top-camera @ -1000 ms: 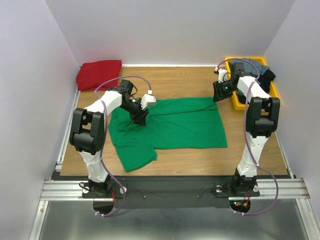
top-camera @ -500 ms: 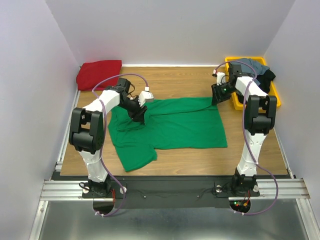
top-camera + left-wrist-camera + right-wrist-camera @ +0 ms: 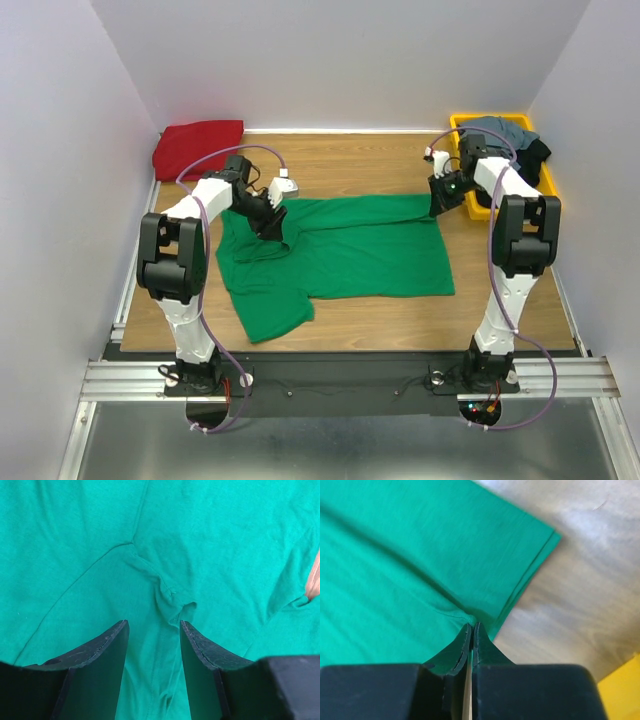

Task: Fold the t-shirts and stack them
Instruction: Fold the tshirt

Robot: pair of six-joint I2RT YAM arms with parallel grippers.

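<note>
Under the parted left claw (image 3: 153, 624) lies the green t-shirt (image 3: 225, 545).

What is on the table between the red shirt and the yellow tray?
The green t-shirt: the top view shows it spread on the table between red shirt and tray.

green t-shirt (image 3: 350, 250), yellow tray (image 3: 462, 120)
</note>
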